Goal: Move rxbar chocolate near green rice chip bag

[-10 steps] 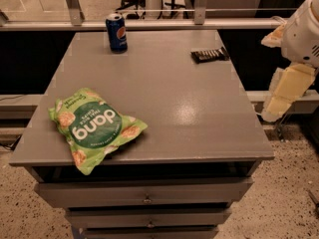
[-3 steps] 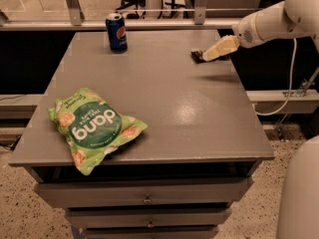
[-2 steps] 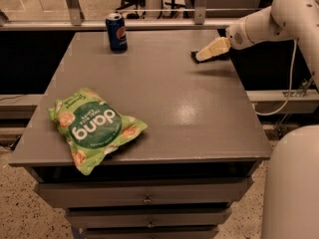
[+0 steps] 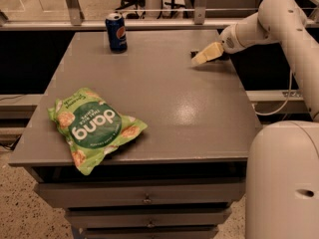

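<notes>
Grey and flat, the table top (image 4: 164, 98) fills most of the view. It sits on a cabinet of drawers (image 4: 144, 195), with a metal rail (image 4: 149, 23) running behind its far edge.

At the front left corner lies the green rice chip bag (image 4: 92, 126), crinkled and flat, its white "dang" lettering upside down to the camera. One corner pokes just past the table's front edge. Farther back, near the far edge and left of centre, a blue soda can (image 4: 116, 32) stands upright, well apart from the bag.

Toward the far right edge, the gripper (image 4: 200, 59) is low over the table, its pale tip pointing down and to the left. Under that tip a dark sliver shows on the surface, probably the rxbar chocolate (image 4: 194, 55), mostly hidden by the gripper. Whether the gripper is closed on the bar or only resting above it cannot be told from this angle. The bar lies far across the table from the bag.

The white arm (image 4: 269, 21) reaches in from the upper right, and the robot's rounded white base (image 4: 284, 183) fills the lower right corner.
</notes>
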Controlling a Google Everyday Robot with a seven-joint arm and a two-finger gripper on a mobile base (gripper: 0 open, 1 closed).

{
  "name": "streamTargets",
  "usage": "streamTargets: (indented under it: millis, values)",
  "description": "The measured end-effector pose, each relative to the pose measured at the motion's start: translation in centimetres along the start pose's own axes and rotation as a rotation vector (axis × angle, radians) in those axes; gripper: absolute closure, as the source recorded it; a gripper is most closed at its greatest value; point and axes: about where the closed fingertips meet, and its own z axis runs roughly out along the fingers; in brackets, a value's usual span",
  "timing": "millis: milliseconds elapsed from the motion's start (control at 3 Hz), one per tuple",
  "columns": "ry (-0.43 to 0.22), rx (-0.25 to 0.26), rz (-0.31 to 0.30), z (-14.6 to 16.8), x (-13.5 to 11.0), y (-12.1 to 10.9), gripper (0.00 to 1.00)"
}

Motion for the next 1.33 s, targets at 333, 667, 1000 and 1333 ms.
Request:
streamTargets:
  millis: [333, 667, 1000, 1333]
  values:
    - [0.024, -0.003, 0.008, 0.5, 0.8, -0.4, 0.23]
    - [0.03, -0.004, 0.014, 0.3, 1.0, -0.5, 0.46]
    - [0.031, -0.016, 0.026, -0.5, 1.2, -0.1, 0.69]
    - [0.02, -0.081, 0.031, -1.6, 0.8, 2.2, 0.98]
